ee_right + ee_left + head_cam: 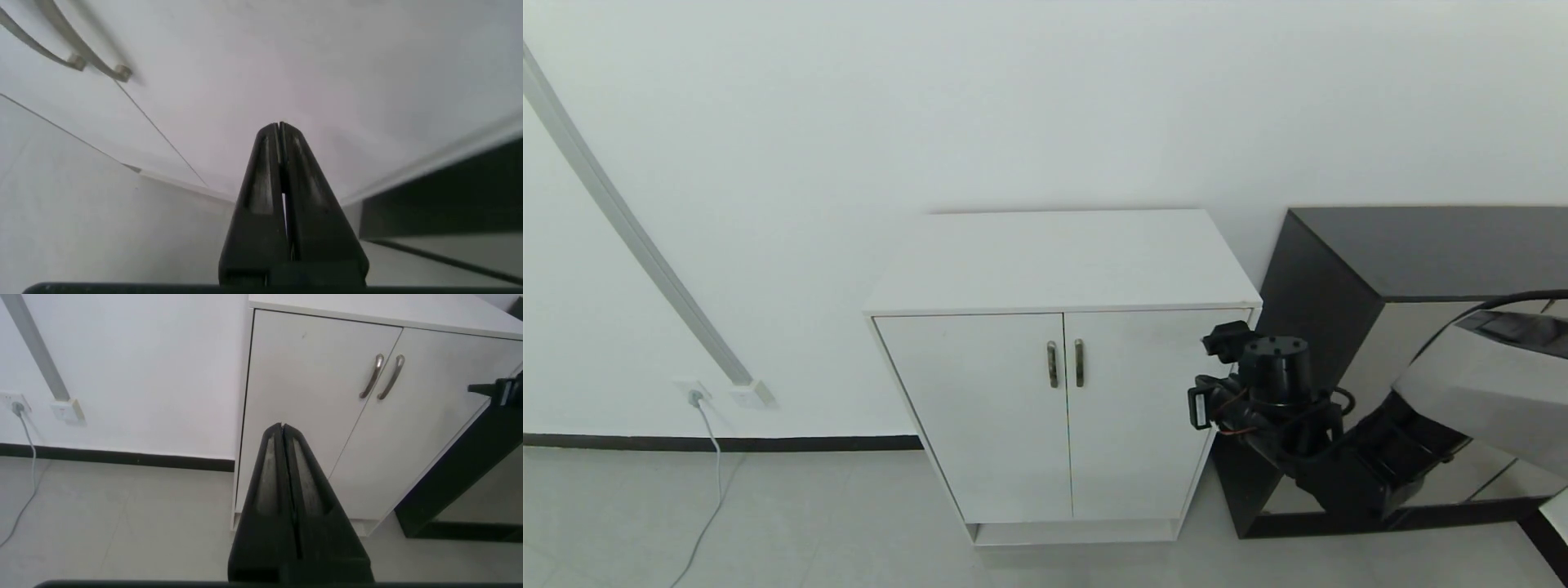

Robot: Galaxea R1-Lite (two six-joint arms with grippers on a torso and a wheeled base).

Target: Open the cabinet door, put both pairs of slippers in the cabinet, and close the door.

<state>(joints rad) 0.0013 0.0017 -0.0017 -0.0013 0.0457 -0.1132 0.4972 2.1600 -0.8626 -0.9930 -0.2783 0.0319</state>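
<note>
The white cabinet (1062,261) stands against the wall with both doors shut. Its two metal handles (1066,363) sit side by side at the centre seam. My right arm (1270,384) hangs in front of the right door's outer edge. Seen from the right wrist, my right gripper (280,129) is shut on nothing, close to the right door (270,73), with the handles (98,61) off to one side. My left gripper (283,429) is shut and empty, some way back from the cabinet's left door (315,392), pointing toward its lower part.
A black cabinet with a light-coloured front (1380,269) stands right beside the white one. A wall socket (694,396) with a grey cable (715,482) trailing onto the floor is at the left. Light tiled floor (768,523) lies in front.
</note>
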